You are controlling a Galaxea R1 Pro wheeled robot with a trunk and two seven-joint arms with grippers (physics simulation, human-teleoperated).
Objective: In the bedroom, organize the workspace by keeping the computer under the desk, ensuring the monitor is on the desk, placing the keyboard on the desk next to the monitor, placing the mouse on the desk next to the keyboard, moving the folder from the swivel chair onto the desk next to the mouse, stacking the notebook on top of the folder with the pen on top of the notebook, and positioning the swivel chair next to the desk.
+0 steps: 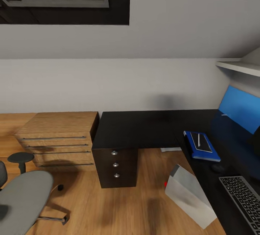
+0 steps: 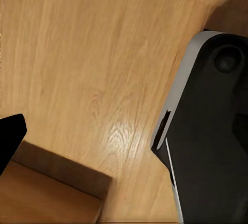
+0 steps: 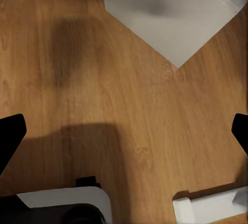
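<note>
The swivel chair [image 1: 23, 200] sits at eight o'clock, away from the desk [image 1: 151, 128], nearer the left arm, and the right gripper [image 3: 124, 131] is wide open.

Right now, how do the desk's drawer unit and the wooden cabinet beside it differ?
The drawer unit is black with three round knobs; the cabinet is light wood with long bar handles. The unit is narrow, the cabinet wide. Both stand on the wood floor with drawers shut.

On desk [image 1: 144, 128]: 1 keyboard [image 1: 243, 200], 1 pen [image 1: 199, 140], 1 mouse [image 1: 217, 168]. Beside it: 1 computer [image 1: 189, 195], 1 swivel chair [image 1: 23, 200].
</note>
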